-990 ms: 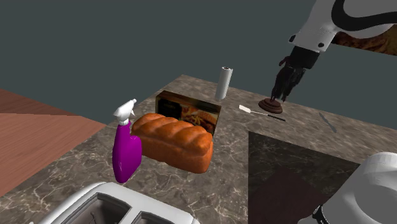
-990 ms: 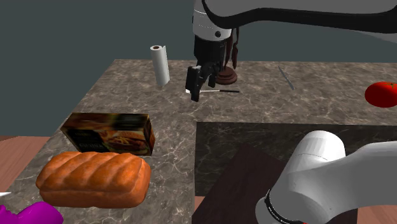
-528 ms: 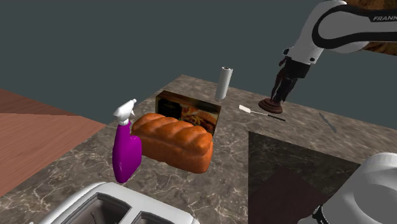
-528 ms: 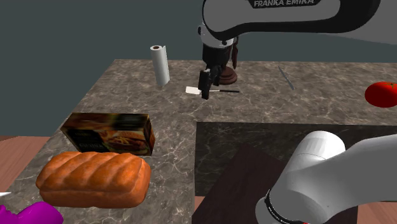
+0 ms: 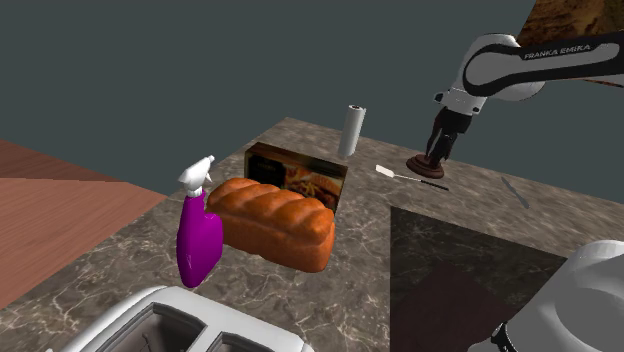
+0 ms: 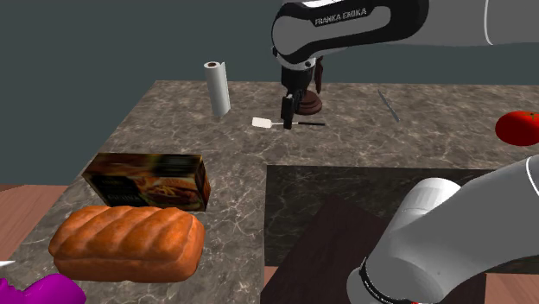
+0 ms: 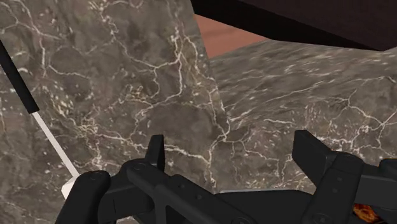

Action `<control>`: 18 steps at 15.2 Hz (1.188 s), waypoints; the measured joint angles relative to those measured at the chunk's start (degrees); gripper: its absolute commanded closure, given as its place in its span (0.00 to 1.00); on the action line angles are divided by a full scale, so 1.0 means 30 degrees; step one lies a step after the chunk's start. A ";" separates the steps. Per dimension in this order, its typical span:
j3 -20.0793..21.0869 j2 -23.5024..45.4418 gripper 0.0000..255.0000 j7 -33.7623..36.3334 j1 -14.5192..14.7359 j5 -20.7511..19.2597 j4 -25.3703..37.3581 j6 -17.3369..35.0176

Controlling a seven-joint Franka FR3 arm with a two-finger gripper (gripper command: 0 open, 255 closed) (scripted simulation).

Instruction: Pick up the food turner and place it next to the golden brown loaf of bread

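The food turner (image 5: 408, 178) lies flat on the marble counter, with a white blade (image 6: 262, 123), a thin shaft and a black handle. My gripper (image 6: 286, 123) hangs just above its shaft, open and holding nothing. In the wrist view the fingers (image 7: 156, 153) stand wide apart, and the turner (image 7: 51, 143) lies off to one side of the gripper (image 7: 234, 156), outside the gap. In the shoulder view the gripper (image 5: 434, 154) hangs in front of a dark brown round-based object. The golden brown loaf (image 5: 272, 220) (image 6: 128, 242) lies near the counter's front, far from the gripper.
A dark brown round-based object (image 6: 307, 104) stands right behind the turner. A printed box (image 5: 297, 175) sits behind the loaf, and a white roll (image 5: 350, 130) stands at the back. There are also a purple spray bottle (image 5: 198, 235), a toaster (image 5: 180, 325), a dark inset panel (image 6: 345, 207) and a tomato (image 6: 518, 128).
The arm has reached farther out and the wrist has turned. The gripper slid toward the second exterior view's right, from over the turner's blade to over its shaft. The turner has not moved.
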 measured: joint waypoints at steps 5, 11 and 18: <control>-0.1459 0.3083 0.00 -0.3090 0.0035 -0.0063 0.1396 0.1498; -0.2813 0.7457 0.00 -0.7070 -0.0143 0.0887 0.4064 0.2899; -0.3129 1.2847 0.00 -1.1272 -0.1192 0.2805 0.8187 0.3690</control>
